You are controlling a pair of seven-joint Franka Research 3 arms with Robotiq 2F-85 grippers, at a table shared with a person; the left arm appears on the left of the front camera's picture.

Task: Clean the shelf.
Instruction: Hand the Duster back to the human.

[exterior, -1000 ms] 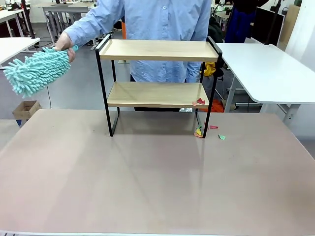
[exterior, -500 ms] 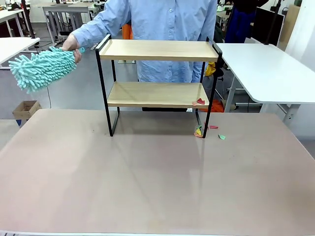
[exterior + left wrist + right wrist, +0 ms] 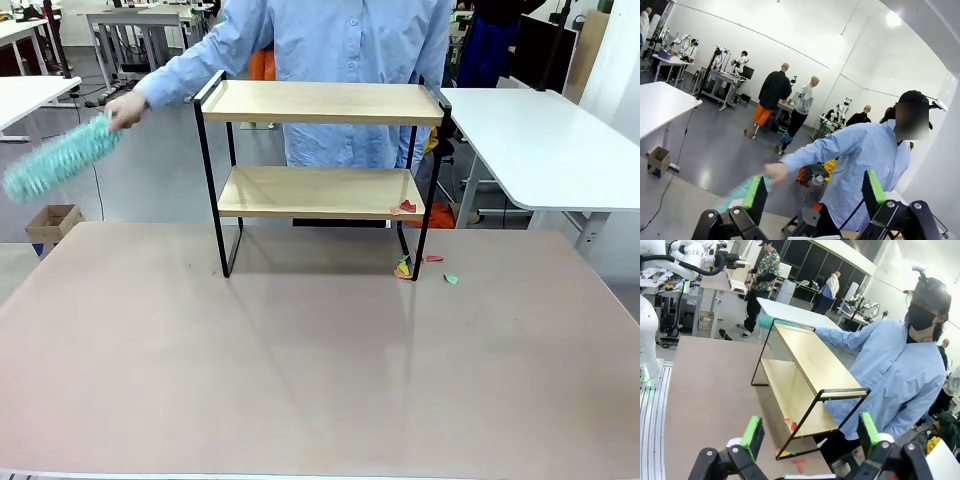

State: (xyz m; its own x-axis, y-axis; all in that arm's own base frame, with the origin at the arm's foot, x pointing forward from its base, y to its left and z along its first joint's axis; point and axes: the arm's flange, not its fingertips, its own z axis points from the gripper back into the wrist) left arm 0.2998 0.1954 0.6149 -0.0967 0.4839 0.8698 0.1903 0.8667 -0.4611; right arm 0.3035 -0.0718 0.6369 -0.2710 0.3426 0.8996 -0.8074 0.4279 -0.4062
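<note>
Both pincers first: my left gripper (image 3: 812, 192) and my right gripper (image 3: 810, 435) stand spread wide, green pads well apart, pinching nothing. Next item, the table (image 3: 300, 380), a pale bare surface on my side. Item, the shelf (image 3: 320, 170): it stands on the table toward the far edge, upright, two light wooden boards in a thin black frame with raised side rails. Judged light and stiff, apt to slide or tip if pushed at the top; the boards are smooth and offer no purchase, so the side rails or a black upright are the places to take hold. Item, paper scraps (image 3: 425, 265): small coloured bits on the table near the shelf's right foot, plus a red scrap (image 3: 407, 207) at the right end of the lower board; light, easily blown about. Farthest, the person (image 3: 340, 60) in a blue shirt directly behind the shelf, whose hand (image 3: 125, 108) swings a teal duster (image 3: 55, 160), blurred, out past the shelf's left end; that arm and duster stand in the way of any reach there.
</note>
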